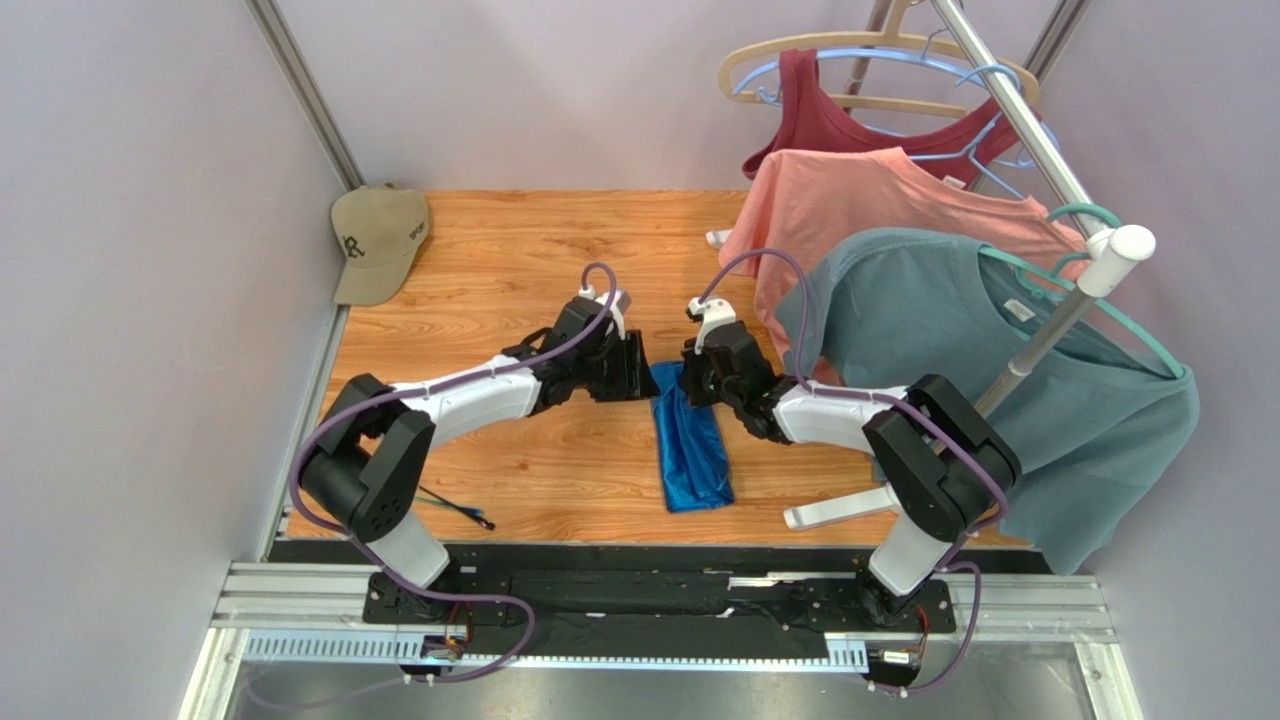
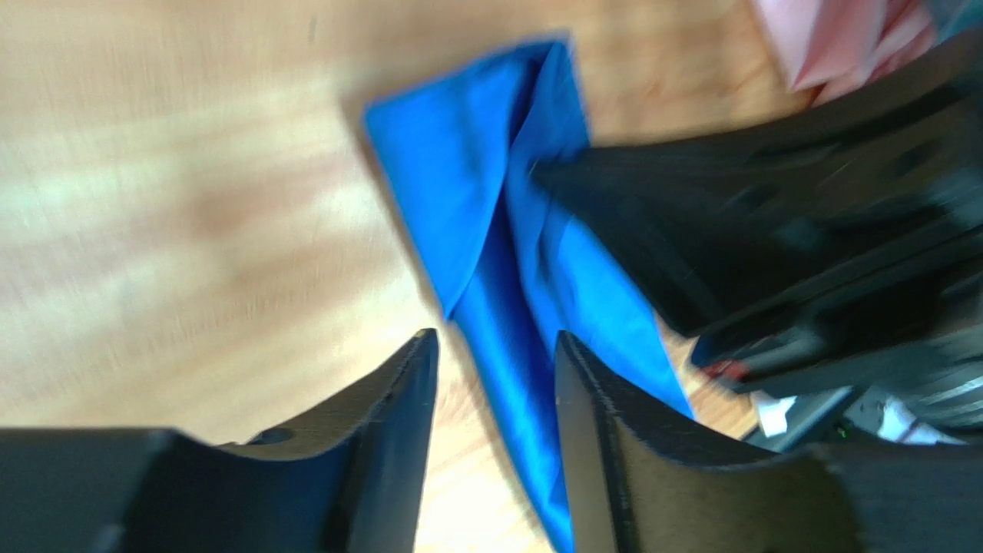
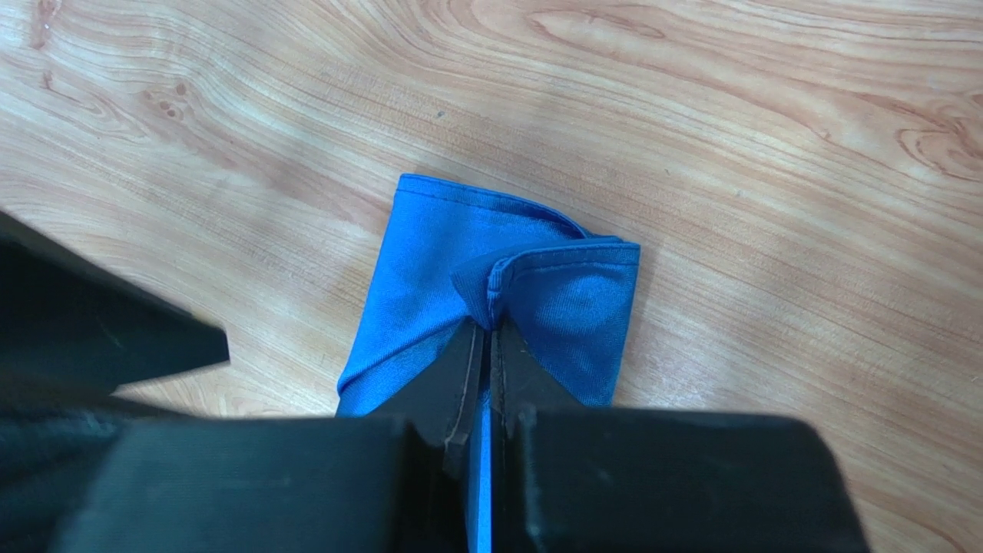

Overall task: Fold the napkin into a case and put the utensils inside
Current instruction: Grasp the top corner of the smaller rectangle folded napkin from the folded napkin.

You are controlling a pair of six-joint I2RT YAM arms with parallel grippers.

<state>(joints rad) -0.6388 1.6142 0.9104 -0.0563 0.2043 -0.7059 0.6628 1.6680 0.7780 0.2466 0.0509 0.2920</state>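
Note:
The royal-blue napkin point(image 1: 691, 453) lies folded into a narrow strip, a case shape, on the wooden table point(image 1: 511, 270). Both grippers meet at its far end. My right gripper point(image 3: 489, 331) is shut on a raised fold of the napkin point(image 3: 565, 294), and cloth shows between its pads. My left gripper point(image 2: 494, 360) is open just above the napkin point(image 2: 496, 230), and a blue strip runs under the gap between its fingers. From above, the left gripper point(image 1: 639, 375) and right gripper point(image 1: 685, 375) almost touch. The utensils point(image 1: 455, 509), thin dark sticks, lie beside the left arm's base.
A tan cap point(image 1: 379, 237) sits at the table's far left corner. On the right, a clothes rack point(image 1: 1037, 150) holds a teal-grey T-shirt point(image 1: 992, 360), a pink shirt point(image 1: 872, 203) and a red tank top point(image 1: 842, 128), behind the right arm. The left wall is close.

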